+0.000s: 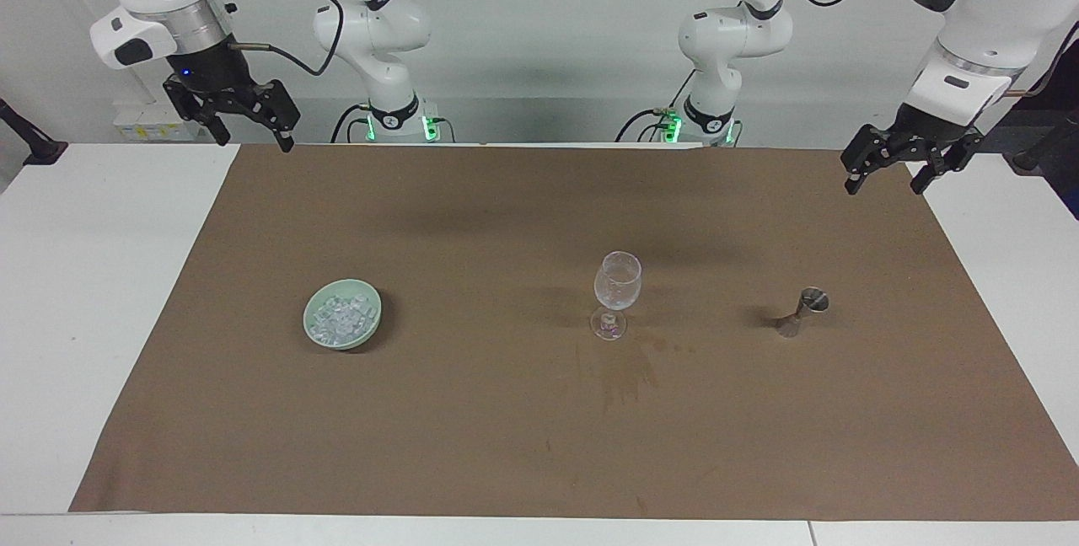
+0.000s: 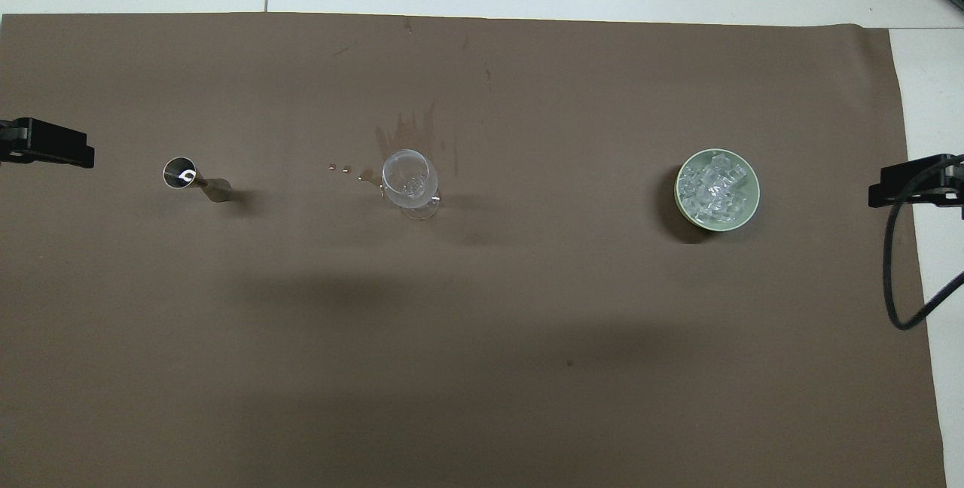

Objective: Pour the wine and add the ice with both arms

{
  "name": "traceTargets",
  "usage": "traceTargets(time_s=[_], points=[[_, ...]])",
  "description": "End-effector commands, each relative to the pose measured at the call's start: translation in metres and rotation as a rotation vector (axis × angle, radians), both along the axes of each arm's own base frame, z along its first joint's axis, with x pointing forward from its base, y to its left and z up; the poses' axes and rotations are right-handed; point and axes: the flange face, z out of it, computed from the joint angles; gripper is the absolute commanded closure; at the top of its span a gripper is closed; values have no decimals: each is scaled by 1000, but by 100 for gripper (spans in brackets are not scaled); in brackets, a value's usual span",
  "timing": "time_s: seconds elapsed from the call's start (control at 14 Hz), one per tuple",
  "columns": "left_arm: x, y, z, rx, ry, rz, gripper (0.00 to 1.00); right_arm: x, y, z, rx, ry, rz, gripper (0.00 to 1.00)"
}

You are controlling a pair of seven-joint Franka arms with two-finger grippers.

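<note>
The ice (image 1: 340, 316) (image 2: 714, 188) is heaped in a pale green bowl (image 1: 368, 332) (image 2: 745, 213) on the brown cloth, toward the right arm's end. A clear stemmed glass (image 1: 617, 283) (image 2: 410, 181) stands upright mid-cloth. Toward the left arm's end stands a small metal jigger (image 1: 805, 310) (image 2: 192, 178). No wine shows; whether the jigger holds liquid I cannot tell. My right gripper (image 1: 257, 141) (image 2: 911, 185) hangs open and empty by the middle of the cloth's right edge. My left gripper (image 1: 883, 188) (image 2: 45, 145) hangs open and empty by the cloth's left edge. Both arms wait.
The brown cloth (image 1: 539, 453) covers most of the white table (image 1: 101, 276). A dark stain (image 1: 628, 373) (image 2: 410, 130) marks the cloth just farther from the robots than the glass. Small drops (image 2: 339, 168) lie between glass and jigger.
</note>
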Motion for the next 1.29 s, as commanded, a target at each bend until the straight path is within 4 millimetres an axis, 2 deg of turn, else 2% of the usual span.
traceTargets(time_s=[0.0, 1.21], points=[[-4, 1, 5, 13, 11, -8, 0, -4, -2, 0, 22, -11, -4, 0], [-2, -1, -6, 16, 52, -11, 0, -3, -1, 2, 23, -10, -2, 0]])
